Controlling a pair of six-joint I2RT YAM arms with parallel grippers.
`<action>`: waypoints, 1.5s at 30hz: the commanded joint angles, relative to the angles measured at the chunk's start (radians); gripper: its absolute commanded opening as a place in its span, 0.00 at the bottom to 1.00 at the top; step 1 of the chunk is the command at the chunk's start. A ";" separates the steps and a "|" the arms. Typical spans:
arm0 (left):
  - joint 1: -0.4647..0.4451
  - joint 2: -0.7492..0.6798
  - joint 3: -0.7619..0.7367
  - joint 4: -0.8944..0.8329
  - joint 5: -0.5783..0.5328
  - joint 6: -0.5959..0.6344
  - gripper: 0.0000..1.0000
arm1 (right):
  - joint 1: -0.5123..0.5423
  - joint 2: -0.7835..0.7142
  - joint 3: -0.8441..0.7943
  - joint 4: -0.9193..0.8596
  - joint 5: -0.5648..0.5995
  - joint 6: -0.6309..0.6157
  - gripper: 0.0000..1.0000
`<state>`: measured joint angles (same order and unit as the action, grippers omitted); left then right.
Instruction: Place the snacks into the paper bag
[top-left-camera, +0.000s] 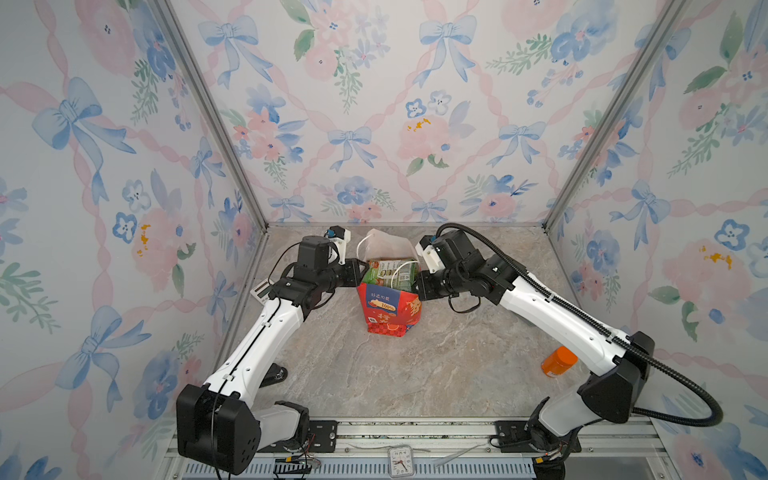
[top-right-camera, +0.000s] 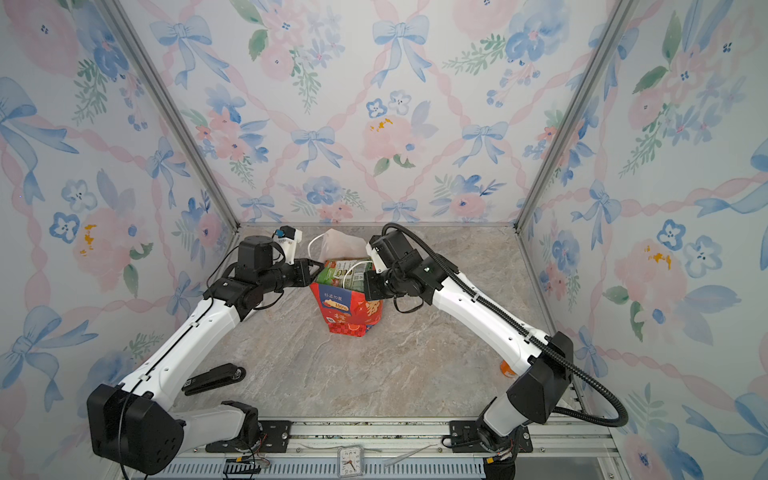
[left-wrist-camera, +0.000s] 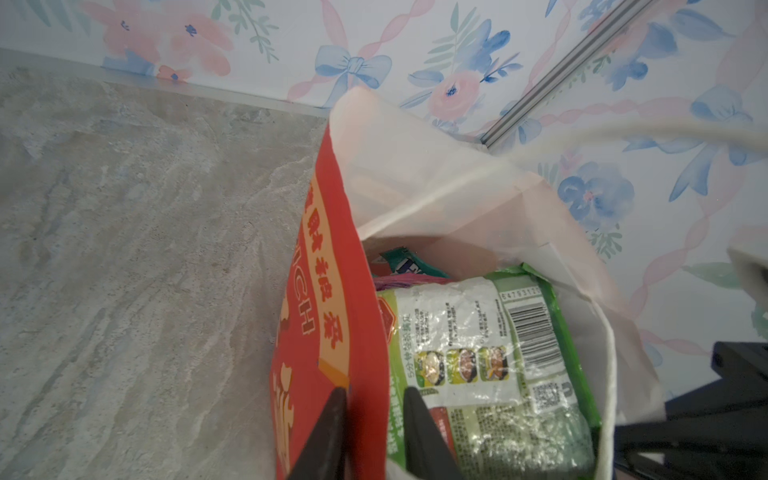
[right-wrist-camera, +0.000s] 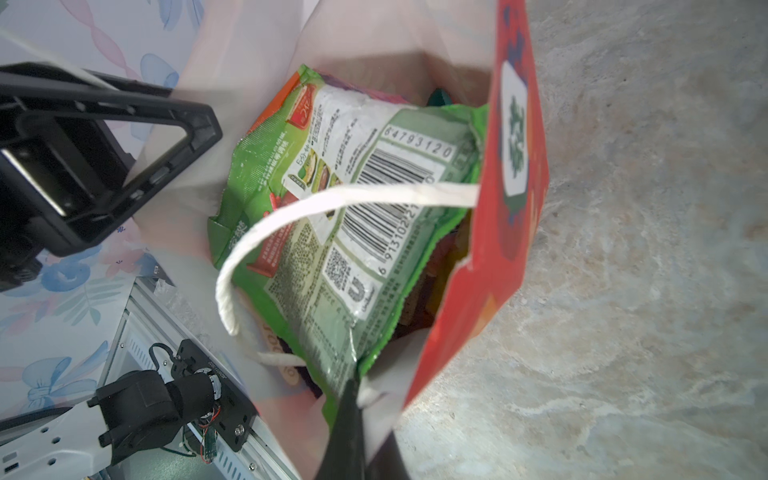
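While my arms reach in from the near corners, a black stapler (top-right-camera: 212, 378) lies on the marbled tabletop (top-left-camera: 415, 365) at the near left, beside my left arm. My left hand (left-wrist-camera: 375, 390) is at the left rim of the red paper gift bag (top-left-camera: 390, 307), with one finger outside the red wall and the other inside by the white lining. The two fingers stand close together, but I cannot tell whether they actually pinch the paper.

The bag stands upright in the middle of the tabletop, toward the far side. Its mouth is open and its far wall rises above the rest. A green snack packet (left-wrist-camera: 478, 353) lies topmost in it, barcode side up, and shows above the near wall in both top views. Beyond its far end, the left wrist view shows the edge of a teal packet (left-wrist-camera: 399, 262) and a strip of a purple packet (left-wrist-camera: 409, 284) deeper in the bag. A white cord handle (right-wrist-camera: 291, 212) loops across the green packet.

My right hand (right-wrist-camera: 365, 399) is at the bag's right rim, its fingers together and clamped on the paper there. Farther right and nearer, beside my right arm, an orange bottle (top-left-camera: 559, 361) rests on the tabletop.
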<state>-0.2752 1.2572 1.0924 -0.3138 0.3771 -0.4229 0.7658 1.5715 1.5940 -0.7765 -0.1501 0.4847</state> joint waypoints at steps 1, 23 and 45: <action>-0.013 0.005 0.049 -0.015 0.022 0.026 0.02 | -0.004 -0.007 0.116 0.068 0.007 -0.055 0.00; -0.039 -0.018 0.168 -0.015 0.040 -0.004 0.00 | 0.042 0.166 0.429 -0.075 0.052 -0.158 0.00; -0.047 0.045 0.231 -0.013 0.036 0.020 0.00 | 0.044 0.228 0.502 -0.119 0.070 -0.210 0.00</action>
<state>-0.2974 1.3003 1.3033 -0.4271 0.3370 -0.4194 0.8108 1.8202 2.0701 -1.0584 -0.0891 0.3096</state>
